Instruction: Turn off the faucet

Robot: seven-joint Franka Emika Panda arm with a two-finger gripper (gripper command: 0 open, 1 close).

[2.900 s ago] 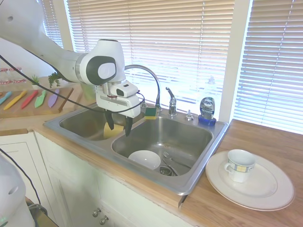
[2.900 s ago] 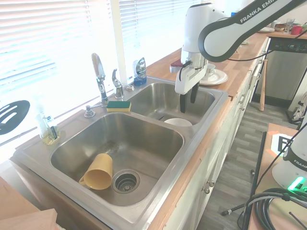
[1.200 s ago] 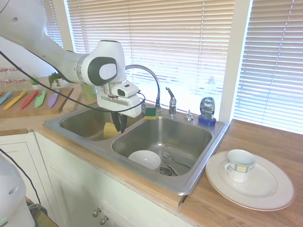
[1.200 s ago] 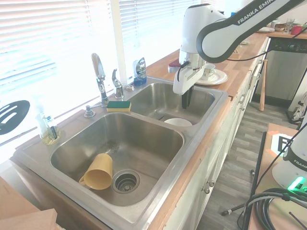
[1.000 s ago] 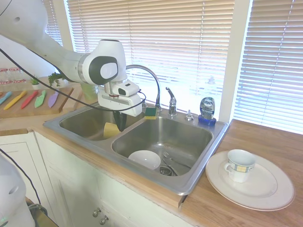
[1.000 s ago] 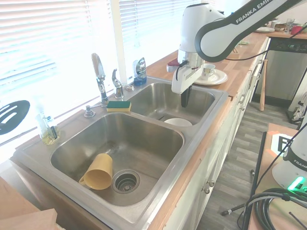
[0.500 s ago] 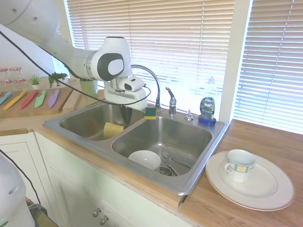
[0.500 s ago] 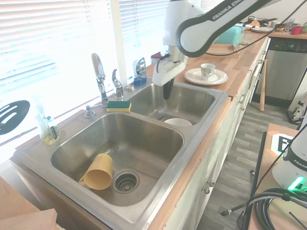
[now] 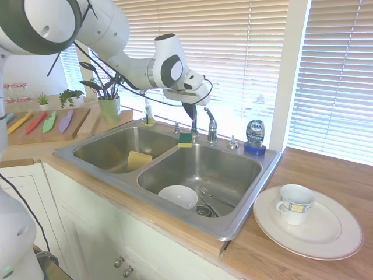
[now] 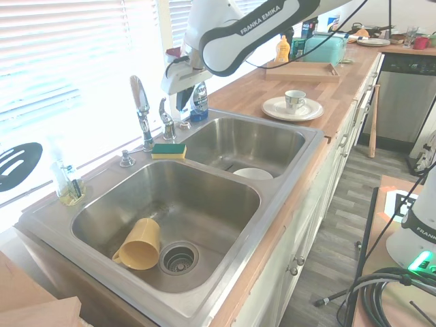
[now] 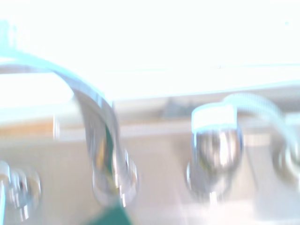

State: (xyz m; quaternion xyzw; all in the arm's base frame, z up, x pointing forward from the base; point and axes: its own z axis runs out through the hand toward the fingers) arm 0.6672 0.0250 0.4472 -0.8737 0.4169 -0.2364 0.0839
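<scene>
- Kitchen counter w/ double steel sink [image 9: 245, 219] under bright blinds; wood worktop both sides.
- Faucet [image 9: 211, 126] sits on back ledge of sink, about over the divider between basins: arched spout plus separate lever handle [image 10: 165, 117] just beside it, toward the dish soap bottle [image 9: 254, 135].
- Gripper [image 9: 189, 111] hovers above ledge, near spout base & just to one side of lever; fingers look closed together, holding nothing. No contact w/ lever visible.
- Wrist view: blurred chrome spout base [image 11: 110, 173] & lever body [image 11: 215, 147] close below, so approach looks nearly lined up.
- Water flow: can't tell, no stream visible at this res.
- Progress, my read: reach mostly done, arm is up at faucet; the actual push/turn of lever not yet made. Left: close last gap, nudge lever to off, retreat.
- Other stuff: green-yellow sponge [image 9: 186, 139] on ledge by spout, white bowl [image 9: 178, 196] in near basin, yellow cup [image 10: 139, 244] in other basin, mug on plate [image 9: 326, 236] on counter.
</scene>
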